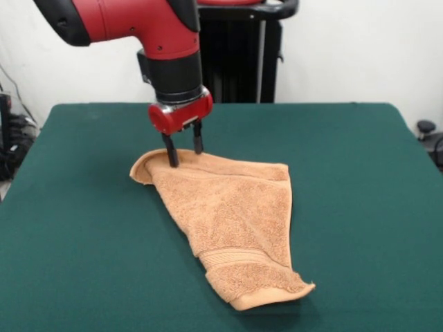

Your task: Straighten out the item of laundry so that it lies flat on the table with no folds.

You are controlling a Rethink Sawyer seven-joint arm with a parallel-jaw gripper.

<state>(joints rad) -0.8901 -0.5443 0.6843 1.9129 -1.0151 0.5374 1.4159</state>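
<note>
The orange-tan towel [228,214] lies on the dark green table [76,242] in a rough triangle. Its wide end is at the far side and it narrows toward the near hemmed end, where a woven band [235,259] crosses it. The far left corner [142,169] curls up and the near hem lifts slightly. My gripper [184,153] hangs straight down from the red arm at the towel's far left edge. Its two black fingers [170,153] are apart, with their tips at the cloth's edge. I cannot tell whether any cloth lies between them.
The black pedestal [239,62] stands behind the table's far edge. Cables and dark gear [10,145] sit off the table's left side. A small black object [426,128] is off the right side. Green cloth surrounds the towel on all sides.
</note>
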